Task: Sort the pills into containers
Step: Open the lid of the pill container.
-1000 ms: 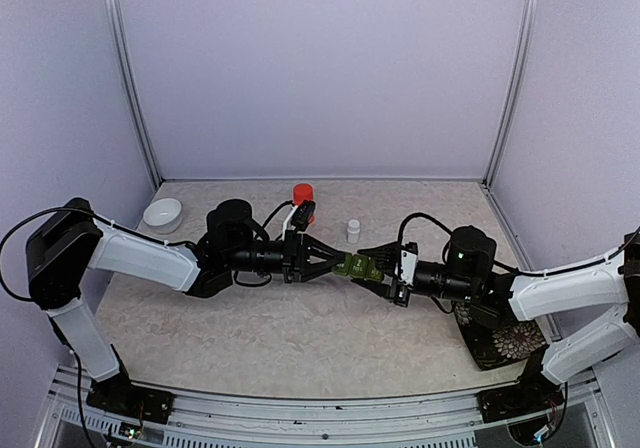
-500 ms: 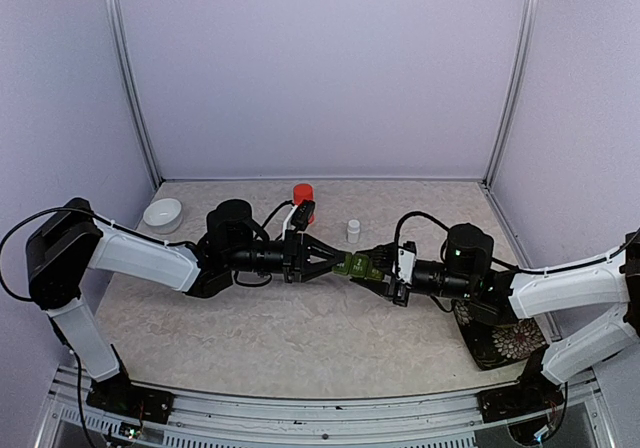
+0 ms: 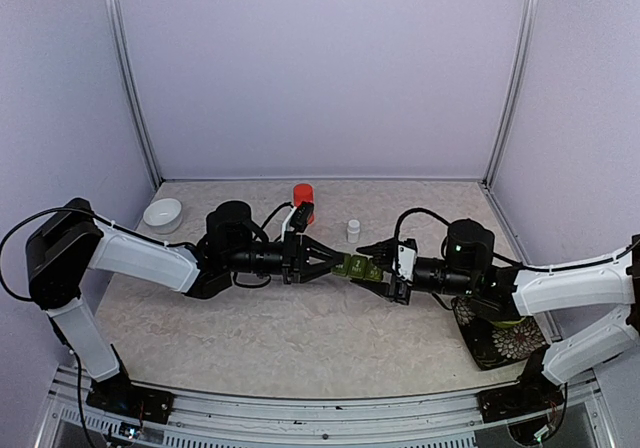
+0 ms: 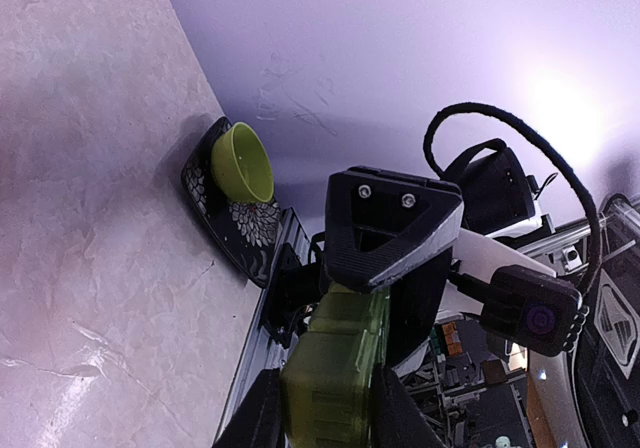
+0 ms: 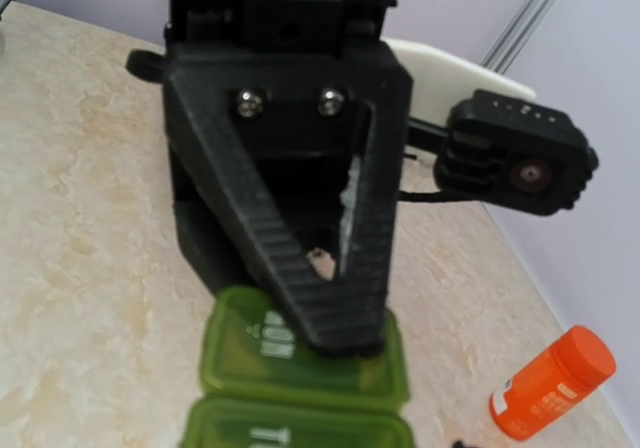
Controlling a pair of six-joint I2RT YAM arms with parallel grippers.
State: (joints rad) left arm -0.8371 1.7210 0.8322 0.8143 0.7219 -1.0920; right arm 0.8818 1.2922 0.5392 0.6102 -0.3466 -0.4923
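Left end effector [image 3: 339, 263] pinches one end of the green pill box [image 3: 356, 266], held off the bench [image 3: 300, 348] midway btwn the arms; right end effector [image 3: 380, 271] sits at the box's far end, spread or gripping can't be told; step looks like opening a lid, so left shd hold the box level & firm, right shd pry gently w/o twisting it; orange bottle [image 3: 302, 192] stands well behind.

Green pill box [image 5: 240, 358], red-orange bottle [image 5: 552, 383], lime-green bowl [image 4: 243, 163], floral black tray [image 4: 245, 233].
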